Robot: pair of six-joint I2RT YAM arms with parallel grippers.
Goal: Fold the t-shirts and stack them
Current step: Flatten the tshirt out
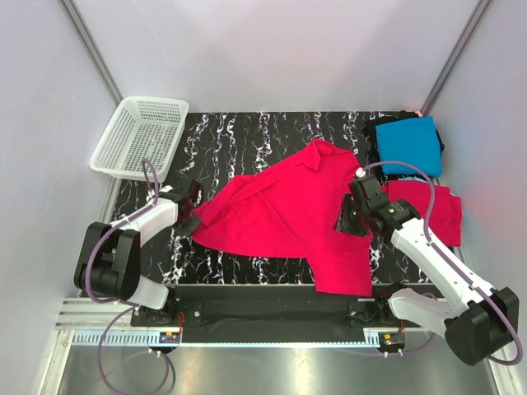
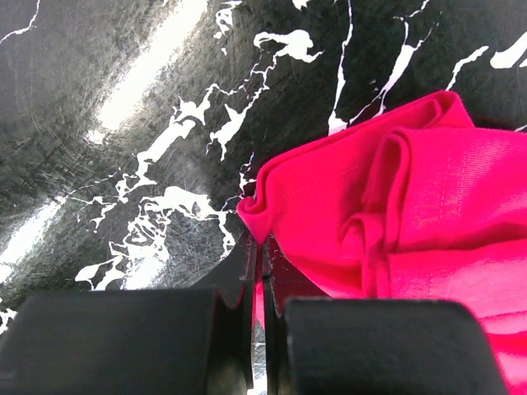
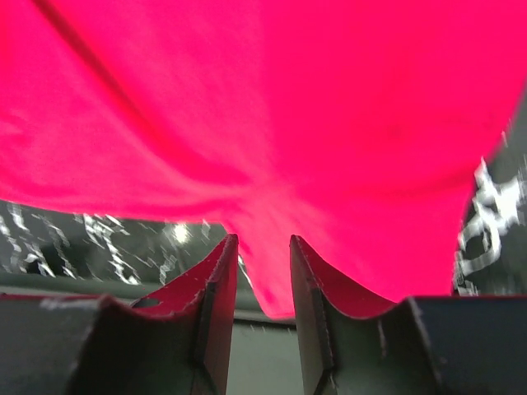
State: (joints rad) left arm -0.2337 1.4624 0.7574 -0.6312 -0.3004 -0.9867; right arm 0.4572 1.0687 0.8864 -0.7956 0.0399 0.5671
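Observation:
A bright pinkish-red t-shirt (image 1: 296,214) lies spread and rumpled across the middle of the black marble table (image 1: 247,140). My left gripper (image 1: 191,216) sits at its left edge. In the left wrist view the gripper (image 2: 261,247) is shut, pinching a folded corner of the red t-shirt (image 2: 395,206). My right gripper (image 1: 350,218) is at the shirt's right side. In the right wrist view this gripper (image 3: 262,239) stands open, with a flap of red t-shirt (image 3: 272,123) hanging just beyond the gap. A folded turquoise t-shirt (image 1: 409,144) lies on a black t-shirt (image 1: 375,140) at the back right. A second red t-shirt (image 1: 440,216) lies in front of them.
A white mesh basket (image 1: 140,136) stands at the back left corner. Grey walls close in the table on three sides. The right arm (image 1: 436,263) reaches over the second red shirt's near edge.

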